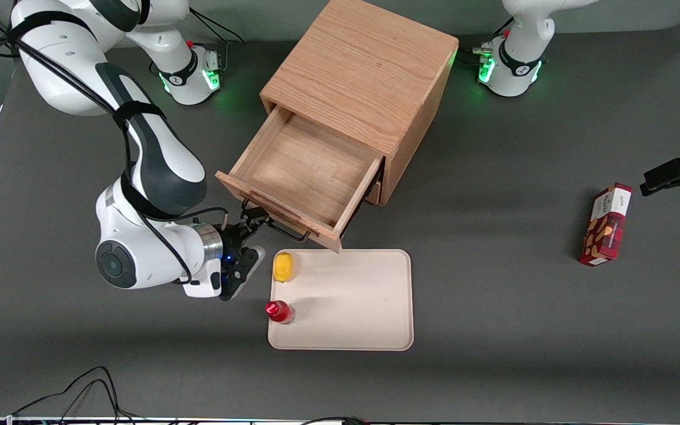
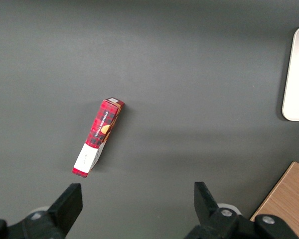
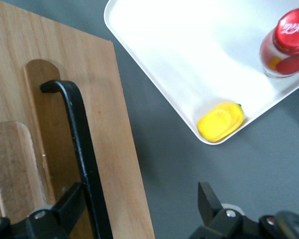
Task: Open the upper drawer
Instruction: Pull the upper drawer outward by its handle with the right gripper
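Where gripper point(image 1: 249, 227) sits: upper drawer point(image 1: 304, 171), handle-end nearest camera.

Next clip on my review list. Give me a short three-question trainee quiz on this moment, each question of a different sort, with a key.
1. True or false: the upper drawer is pulled out of the cabinet and nothing lies in it.
2. Multiple choice: the tool of the working arm is at
A. the red box
B. the drawer's black handle
C. the tray
3. Fill in: on the tray stand a yellow item and a bottle with a ___ cap.

Key
1. True; the wooden bottom shows bare.
2. B; one finger is beside the bar, the other apart from it, so the tool is open.
3. Red.
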You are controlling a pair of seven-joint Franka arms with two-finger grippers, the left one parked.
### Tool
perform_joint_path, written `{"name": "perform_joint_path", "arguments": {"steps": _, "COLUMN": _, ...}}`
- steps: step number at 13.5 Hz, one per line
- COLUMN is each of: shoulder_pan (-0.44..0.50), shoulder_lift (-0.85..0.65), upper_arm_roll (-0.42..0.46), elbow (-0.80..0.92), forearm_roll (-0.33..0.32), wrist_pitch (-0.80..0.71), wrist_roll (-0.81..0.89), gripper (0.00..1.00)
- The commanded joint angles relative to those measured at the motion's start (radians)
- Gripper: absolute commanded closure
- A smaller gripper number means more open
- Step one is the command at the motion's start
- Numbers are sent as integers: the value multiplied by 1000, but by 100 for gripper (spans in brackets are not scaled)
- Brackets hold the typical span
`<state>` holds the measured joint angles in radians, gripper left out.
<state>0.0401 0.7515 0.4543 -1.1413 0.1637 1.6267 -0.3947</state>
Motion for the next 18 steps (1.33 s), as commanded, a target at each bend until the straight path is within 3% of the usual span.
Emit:
{"name": "perform_joint_path", "arguments": {"steps": 1, "shoulder_pan": 14, "shoulder_lift": 55, "upper_arm_roll": -5, "elbow": 101, "forearm_roll": -21, "wrist_pitch": -27, "wrist_roll": -21, "gripper": 0}}
{"name": "perform_joint_path", "arguments": {"steps": 13, "shoulder_pan": 21, "shoulder_lift": 60, "upper_arm_roll": -31, "elbow": 172, "forearm_roll": -27, "wrist_pitch": -74, "wrist_roll": -75, "gripper": 0}}
{"name": "perform_joint_path", "arguments": {"steps": 18, "shoulder_pan": 11, "shoulder_lift": -177, "upper_arm_roll": -59, "elbow": 178, "forearm_roll": -78, "wrist_pitch": -160, "wrist_roll": -64, "gripper": 0}}
